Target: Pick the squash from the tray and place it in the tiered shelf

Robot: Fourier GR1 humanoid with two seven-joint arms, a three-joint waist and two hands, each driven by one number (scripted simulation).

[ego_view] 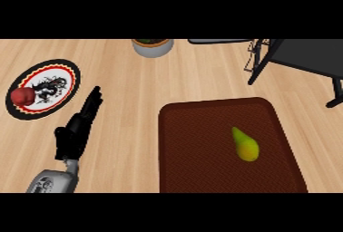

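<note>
Lying on the dark brown tray, toward its right half, the squash was a small yellow-green piece with its narrow green tip pointing to the far side and its rounder yellow end nearer. It touched nothing but the tray's floor, well clear of every raised rim. The tray sat on the pale wooden counter at the near right, its long sides running from near to far.

The left hand showed at the near left of the counter, well apart from the tray — black fingers stretched straight and pointing toward the far side, held close together, curled round nothing. Its grey forearm came in from the near edge below it. The right hand did not show anywhere in the head view.

Far to the left lay a round plate with a black rim, a red ring and a dark figure on its white middle; a red, rounded item rested on its left edge. At the far edge, near the middle, stood a pale pot with something green in it. The tiered shelf — dark surface, thin black legs — filled the far right corner, apart from the tray.
</note>
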